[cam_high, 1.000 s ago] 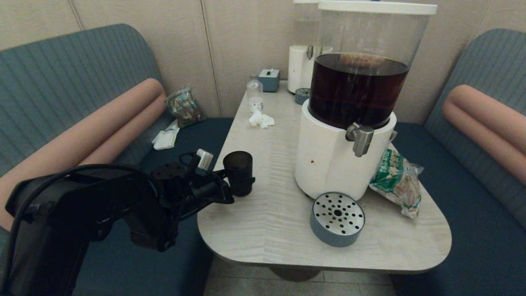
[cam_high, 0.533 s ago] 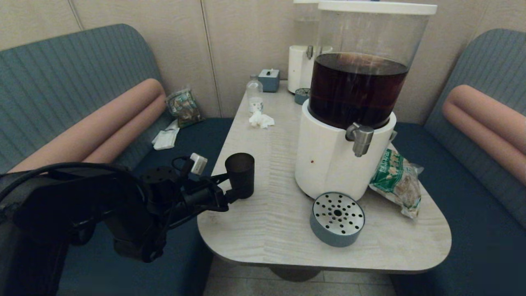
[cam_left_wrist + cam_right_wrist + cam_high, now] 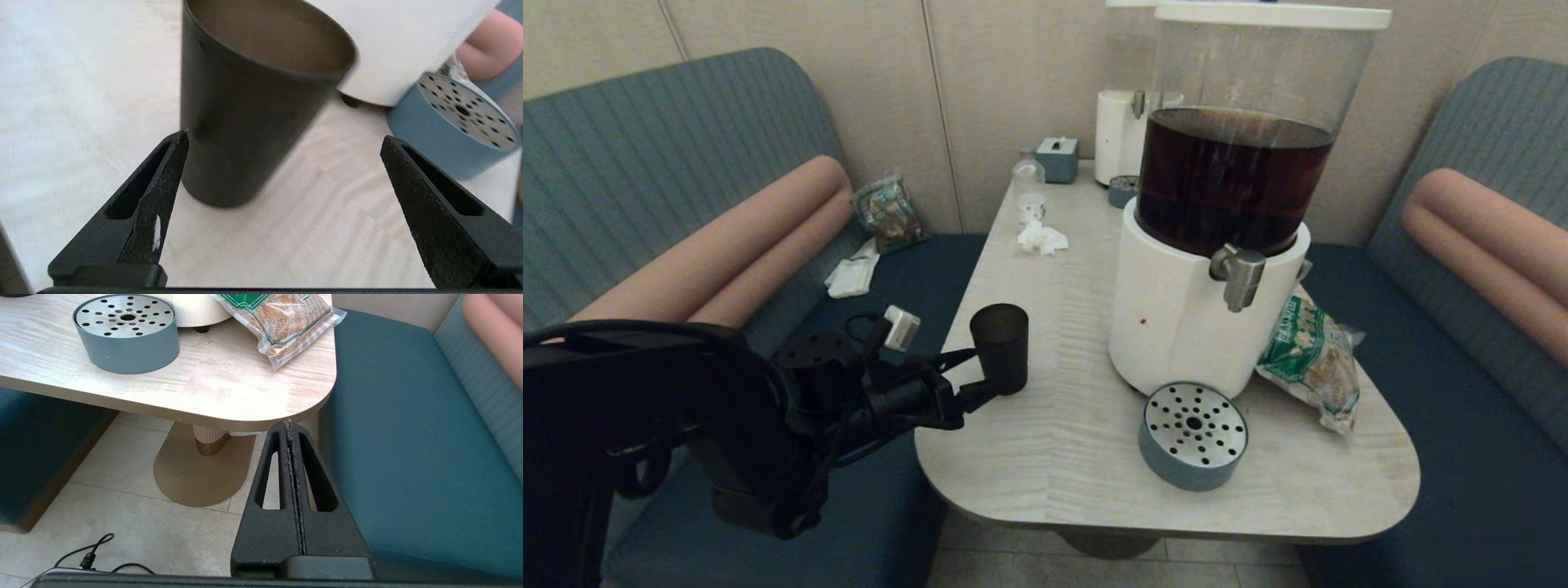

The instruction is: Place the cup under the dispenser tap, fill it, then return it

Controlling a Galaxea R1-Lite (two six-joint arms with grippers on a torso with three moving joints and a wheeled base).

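The dark tumbler cup (image 3: 999,347) stands upright on the table (image 3: 1054,441) near its left edge, well left of the big dispenser (image 3: 1176,327). That dispenser's steel tap (image 3: 1240,278) juts out above and behind the round drip tray (image 3: 1192,433). My left gripper (image 3: 980,370) is open just short of the cup's near left side. In the left wrist view the cup (image 3: 245,122) sits ahead of the gripper (image 3: 284,138), in line with the gap between the open jaws, close to the left fingertip. My right gripper (image 3: 289,422) is shut on nothing, parked below the table's near right corner.
A green snack bag (image 3: 1311,359) lies right of the dispenser. At the far end stand a small clear bottle (image 3: 1029,189), a crumpled tissue (image 3: 1041,238), a tissue box (image 3: 1058,158) and a smaller dispenser (image 3: 1123,122). Cushioned benches flank the table.
My left gripper has drawn back from around the cup, leftward and toward me. The cup stays standing on the table.
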